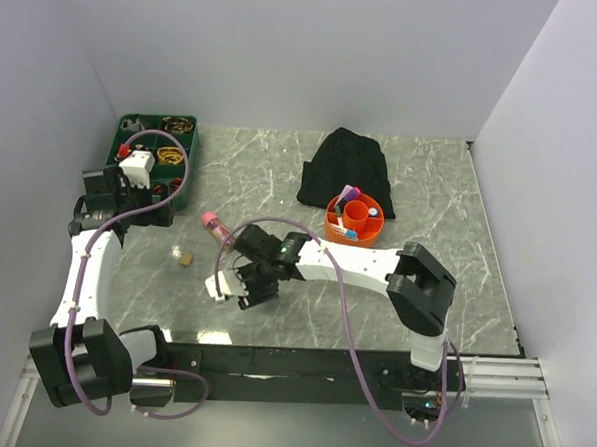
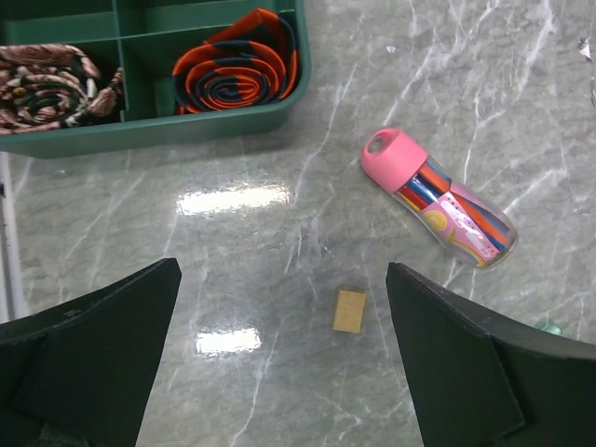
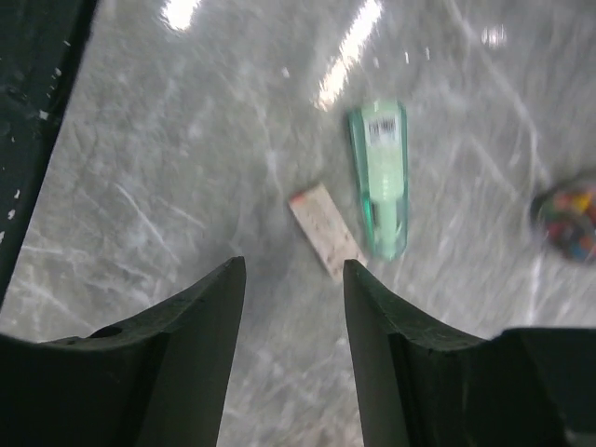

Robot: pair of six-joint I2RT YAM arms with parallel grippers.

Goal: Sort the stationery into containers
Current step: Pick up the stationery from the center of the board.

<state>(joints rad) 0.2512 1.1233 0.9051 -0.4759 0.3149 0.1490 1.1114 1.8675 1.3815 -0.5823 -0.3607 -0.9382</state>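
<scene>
Left claw is released, fingers spread wide over the table, nothing between them. A tan eraser lies flat on the table in the gap, nearer the right finger and touching neither. A pink-capped clear tube of coloured pens lies on its side to the right of the eraser, apart from it. The green tray is at the top of the left wrist view, with coiled bands in its near compartments.

Right claw is closing, with a narrower gap, grasping nothing, low over the table. Just ahead of it lie a translucent green item with a barcode label and a pale block, side by side and touching at the block's near end. The view is blurred, so what they are can't be told.

In the top view the orange tub sits mid-table against the black cloth, with markers standing in it. The tray is in the far left corner. The tube and eraser lie between tray and tub.
</scene>
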